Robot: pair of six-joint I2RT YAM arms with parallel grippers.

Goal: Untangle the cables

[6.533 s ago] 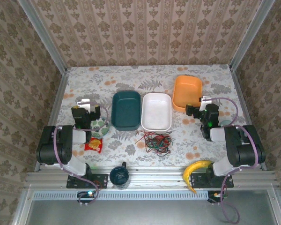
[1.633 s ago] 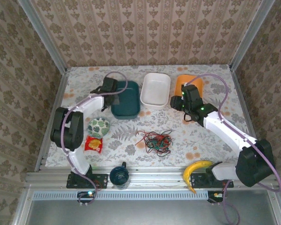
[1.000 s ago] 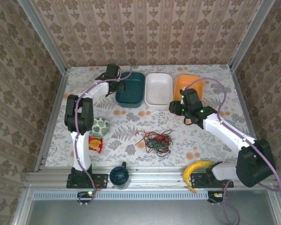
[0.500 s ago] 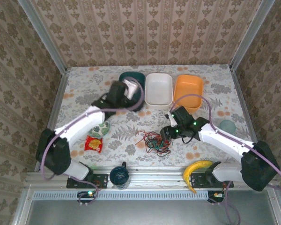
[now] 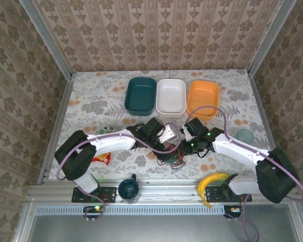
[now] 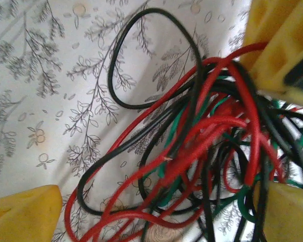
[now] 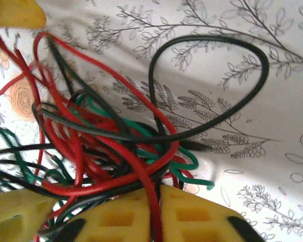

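Note:
The cables (image 5: 174,156) lie in a red, green and black tangle on the flowered table, near its front middle. My left gripper (image 5: 170,145) reaches in from the left and stands open, its yellow fingers (image 6: 21,213) astride the cables (image 6: 207,131) and just above the table. My right gripper (image 5: 183,149) comes in from the right and is closing on a red cable (image 7: 157,201) at the edge of the bundle (image 7: 101,146). Its yellow fingers (image 6: 280,45) show at the top right of the left wrist view. One black loop (image 7: 212,85) lies free on the cloth.
A teal bin (image 5: 141,94), a white bin (image 5: 171,96) and an orange bin (image 5: 202,94) stand in a row at the back. A banana (image 5: 210,183) and a dark mug (image 5: 128,188) sit at the front edge. A red packet (image 5: 102,159) lies left.
Both arms have swung from the bins down onto the cable bundle. The right gripper is closing on a red cable. The left gripper has closed and opened again.

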